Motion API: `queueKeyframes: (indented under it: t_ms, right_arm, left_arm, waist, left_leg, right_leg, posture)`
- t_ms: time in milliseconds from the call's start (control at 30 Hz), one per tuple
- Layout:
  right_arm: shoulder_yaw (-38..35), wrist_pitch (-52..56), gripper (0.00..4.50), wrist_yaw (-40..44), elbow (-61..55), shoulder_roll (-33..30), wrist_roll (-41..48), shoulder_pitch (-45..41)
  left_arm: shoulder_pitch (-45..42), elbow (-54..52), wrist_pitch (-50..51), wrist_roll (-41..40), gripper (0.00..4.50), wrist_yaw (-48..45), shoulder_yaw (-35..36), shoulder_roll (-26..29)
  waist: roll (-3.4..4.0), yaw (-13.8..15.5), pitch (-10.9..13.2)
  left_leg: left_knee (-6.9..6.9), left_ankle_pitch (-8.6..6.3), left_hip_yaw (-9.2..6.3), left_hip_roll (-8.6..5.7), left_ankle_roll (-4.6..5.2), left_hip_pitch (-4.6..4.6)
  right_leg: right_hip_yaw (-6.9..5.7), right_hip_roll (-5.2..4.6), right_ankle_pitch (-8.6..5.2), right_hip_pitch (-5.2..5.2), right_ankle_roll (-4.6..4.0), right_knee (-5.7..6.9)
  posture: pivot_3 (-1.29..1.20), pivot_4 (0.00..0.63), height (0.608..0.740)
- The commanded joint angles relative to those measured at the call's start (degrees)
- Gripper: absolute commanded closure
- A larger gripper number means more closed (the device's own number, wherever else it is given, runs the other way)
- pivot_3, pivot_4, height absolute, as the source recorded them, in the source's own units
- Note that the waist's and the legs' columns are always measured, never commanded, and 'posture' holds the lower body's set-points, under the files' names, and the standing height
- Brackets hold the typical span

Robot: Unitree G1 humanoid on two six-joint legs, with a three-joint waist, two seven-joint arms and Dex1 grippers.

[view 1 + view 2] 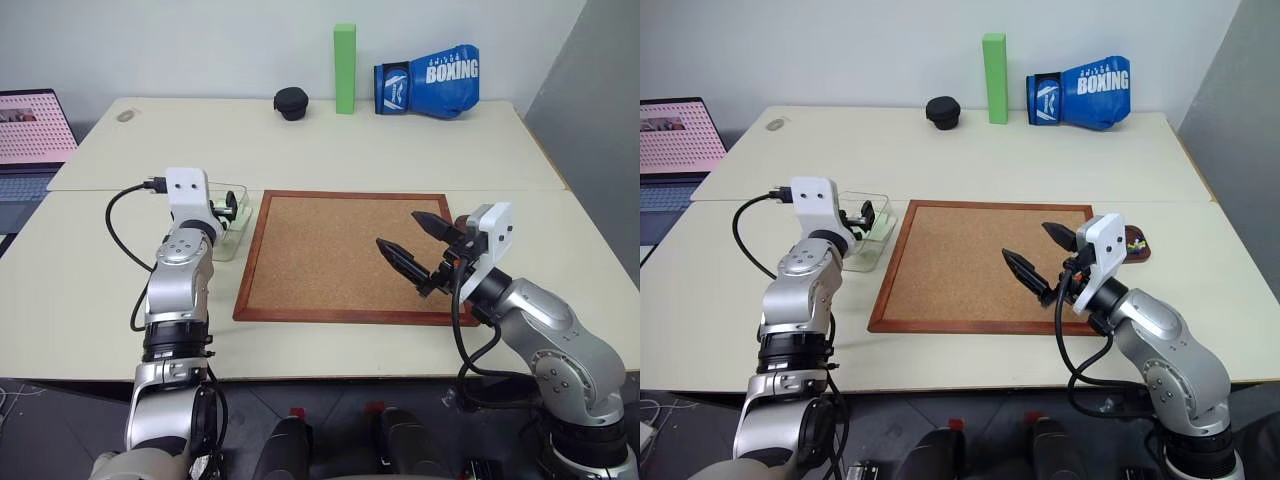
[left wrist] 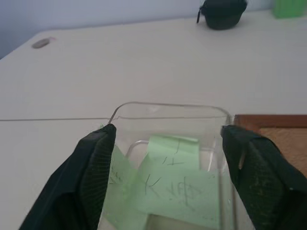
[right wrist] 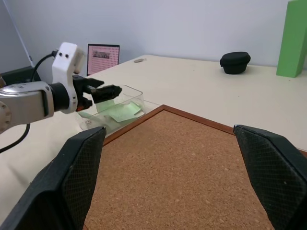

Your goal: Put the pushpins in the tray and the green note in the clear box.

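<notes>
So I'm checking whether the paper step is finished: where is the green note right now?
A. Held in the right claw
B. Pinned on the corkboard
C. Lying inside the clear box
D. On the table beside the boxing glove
C: the green note lies inside the clear box, with the left claw open over it and holding nothing.

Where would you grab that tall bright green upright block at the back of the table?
Take the tall bright green upright block around its middle, coming level from the front, with the gripper closing on its two narrow sides. It stands upright and slender, so a high or off-centre grip would likely tip it.
</notes>
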Motion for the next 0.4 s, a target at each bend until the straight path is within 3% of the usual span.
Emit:
queueKeyframes:
  t_ms: [33,233,400]
  right_arm:
    - [-0.2,-2.2,0.0,-4.8,-0.9,1.2,-4.6,0.5]
    - [4.3,-3.5,0.0,-18.5,2.0,5.0,-20.1,3.2]
    - [7.3,-7.0,0.0,-21.9,2.8,8.3,-26.2,9.3]
  left_arm:
    - [5.2,-14.7,3.2,-5.9,0.04,-5.2,-1.4,-1.7]
    - [18.3,-27.5,7.7,-7.0,0.04,-6.3,-7.9,-4.8]
    - [27.2,-31.1,5.4,-4.8,0.04,-5.3,-10.4,-6.3]
  waist:
    - [0.0,0.0,0.0]
    - [0.02,0.1,-0.1]
    - [0.02,0.0,-0.1]
  left_leg:
    - [0.0,0.0,0.0,-0.01,0.0,0.0]
    - [-0.02,0.0,0.03,0.02,-0.02,0.1]
    - [-0.08,0.01,0.07,0.04,-0.02,0.09]
  right_leg:
    - [0.01,-0.01,0.0,0.0,0.0,0.01]
    - [0.06,0.0,0.0,0.04,-0.03,0.03]
    - [0.1,0.02,-0.02,-0.03,-0.06,0.04]
  posture:
    - [0.0,0.15,0.74]
    - [0.0,0.15,0.74]
    - [0.0,0.15,0.74]
